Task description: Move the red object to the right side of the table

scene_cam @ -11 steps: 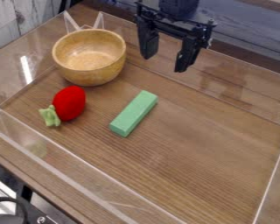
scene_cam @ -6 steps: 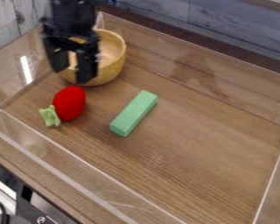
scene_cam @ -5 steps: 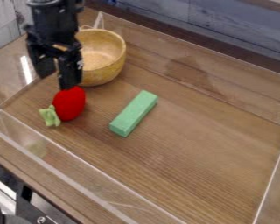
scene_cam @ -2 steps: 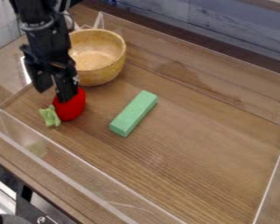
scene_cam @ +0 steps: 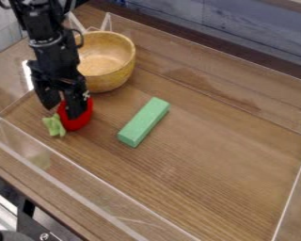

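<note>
The jaws of the gripper (scene_cam: 61, 99) are spread wide and point straight down, with one black finger on each side of the red object (scene_cam: 75, 117). The fingers (scene_cam: 48, 97) come down around its upper part, but they do not press it; whether they touch it I cannot tell.

The red object is a small, round toy like a strawberry. Only its lower half shows under the gripper, bright red and smooth. A small light green leafy cap sticks out at its left side and lies on the table (scene_cam: 203, 141). The toy rests on the wood surface, in front of the wooden bowl (scene_cam: 99, 59) and a little to the left of it, in the left part of the table.

Above the fingers, the black body of the arm (scene_cam: 46, 38) rises almost upright and leaves the picture at the top left, just left of the bowl.

To the right of the bowl's front edge, a flat green block (scene_cam: 143, 121) lies at an angle, near the toy but apart from it. Low clear walls (scene_cam: 78, 193) stand around the brown table.
</note>
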Robot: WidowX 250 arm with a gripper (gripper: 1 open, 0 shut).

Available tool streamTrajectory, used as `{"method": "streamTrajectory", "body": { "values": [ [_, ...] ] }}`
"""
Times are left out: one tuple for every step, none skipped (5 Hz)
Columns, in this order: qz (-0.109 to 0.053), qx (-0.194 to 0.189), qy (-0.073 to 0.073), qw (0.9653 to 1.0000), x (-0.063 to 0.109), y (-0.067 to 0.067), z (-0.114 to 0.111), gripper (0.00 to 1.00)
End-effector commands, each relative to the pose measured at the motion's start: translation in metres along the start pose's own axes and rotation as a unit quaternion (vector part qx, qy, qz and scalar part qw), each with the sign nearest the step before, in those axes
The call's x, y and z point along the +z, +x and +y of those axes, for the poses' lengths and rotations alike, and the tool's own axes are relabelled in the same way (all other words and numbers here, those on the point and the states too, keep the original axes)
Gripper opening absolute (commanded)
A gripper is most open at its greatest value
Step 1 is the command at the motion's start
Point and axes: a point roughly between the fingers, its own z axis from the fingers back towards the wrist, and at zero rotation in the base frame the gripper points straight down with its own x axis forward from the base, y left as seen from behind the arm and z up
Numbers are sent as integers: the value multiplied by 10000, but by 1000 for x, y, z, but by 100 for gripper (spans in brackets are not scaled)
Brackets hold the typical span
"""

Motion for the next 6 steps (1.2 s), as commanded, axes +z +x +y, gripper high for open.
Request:
{"method": "streamTrajectory", "body": {
  "values": [
    [-135,104,49,9998,3,3,4,100],
    [-144,152,15,9998,2,4,3,100],
    [-147,197,-23,9997,1,4,3,100],
    [-148,240,-61,9996,1,5,2,100],
    [-146,283,-98,9994,2,5,1,100],
    [-159,331,-145,9992,4,6,0,100]
  ]
}}
